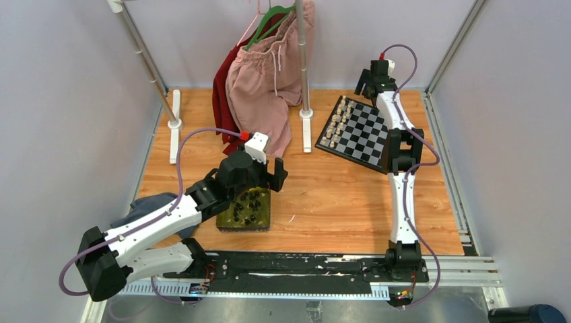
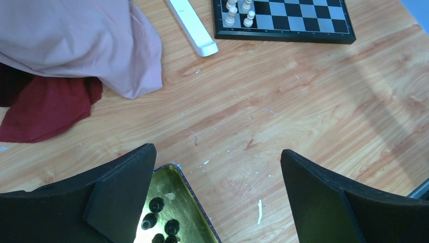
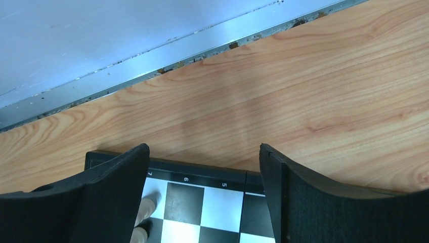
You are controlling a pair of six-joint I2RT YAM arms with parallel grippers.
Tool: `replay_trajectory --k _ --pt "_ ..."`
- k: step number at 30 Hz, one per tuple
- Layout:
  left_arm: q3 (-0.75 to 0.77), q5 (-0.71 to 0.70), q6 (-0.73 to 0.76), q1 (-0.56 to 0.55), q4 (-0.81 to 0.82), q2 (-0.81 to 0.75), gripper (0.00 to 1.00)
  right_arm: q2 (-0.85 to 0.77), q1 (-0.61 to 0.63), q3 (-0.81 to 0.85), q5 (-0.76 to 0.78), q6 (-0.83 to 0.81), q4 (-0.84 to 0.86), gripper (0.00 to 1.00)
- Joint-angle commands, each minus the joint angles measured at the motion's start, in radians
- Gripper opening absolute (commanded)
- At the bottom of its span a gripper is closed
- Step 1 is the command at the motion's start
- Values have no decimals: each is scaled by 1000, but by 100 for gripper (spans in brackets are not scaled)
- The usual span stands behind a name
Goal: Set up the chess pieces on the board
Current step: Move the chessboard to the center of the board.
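Note:
The board (image 1: 360,132) lies at the back right, with pale pieces (image 1: 339,118) in two rows on its left side; it also shows in the left wrist view (image 2: 293,20) and the right wrist view (image 3: 202,202). Several black chess pieces (image 1: 249,205) lie in a shiny yellow-green tray (image 1: 264,217), also seen in the left wrist view (image 2: 158,215). My left gripper (image 2: 217,197) is open and empty above the tray's far corner. My right gripper (image 3: 202,195) is open and empty above the board's far edge.
Pink and red clothes (image 1: 266,74) hang on a rack (image 1: 304,60) at the back middle, with white rack feet (image 1: 306,131) on the table. A dark blue cloth (image 1: 145,205) lies under my left arm. The back wall rail (image 3: 177,45) runs close behind the board.

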Motion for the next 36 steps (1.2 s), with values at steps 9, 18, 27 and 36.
replay_trajectory --k 9,18,27,36 --pt "24 24 69 4 9 17 100 83 -15 79 13 53 -42 93" --pt "8 19 65 4 16 11 100 92 -17 74 0 41 -101 94" --pt "-9 15 49 4 20 3 100 83 -21 44 -21 35 -132 95" --pt "-33 7 30 4 12 -22 100 52 -22 -17 -37 28 -146 95"
